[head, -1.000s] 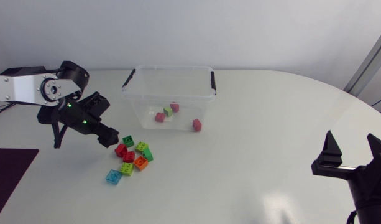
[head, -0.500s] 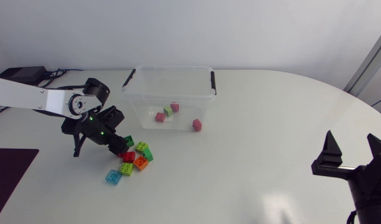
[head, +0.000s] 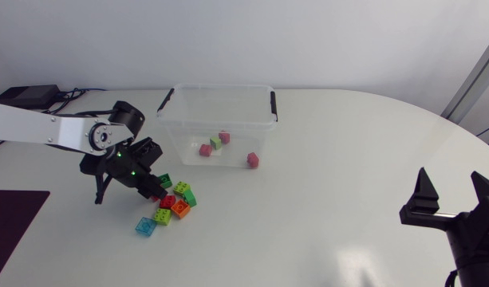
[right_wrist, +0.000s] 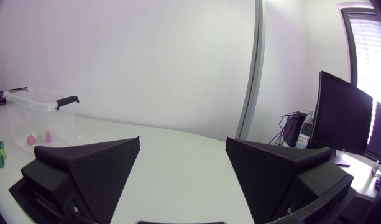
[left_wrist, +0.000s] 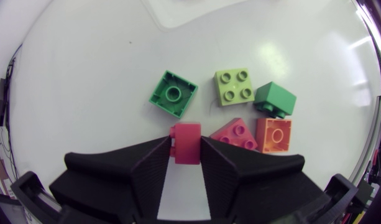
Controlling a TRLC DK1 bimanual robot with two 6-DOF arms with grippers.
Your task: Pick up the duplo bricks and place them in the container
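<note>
Red duplo brick (left_wrist: 188,143) pinched between left fingers (left_wrist: 150,169), right fingers (right_wrist: 91,168) spread wide apart

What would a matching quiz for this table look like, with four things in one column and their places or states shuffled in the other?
1. red brick
2. pink bricks
3. blue brick
4. right gripper

A. inside the container
B. open, holding nothing
C. between the left gripper's fingers
D. on the table, at the pile's edge farthest from the container

Pairs: 1-C, 2-A, 3-D, 4-B.
</note>
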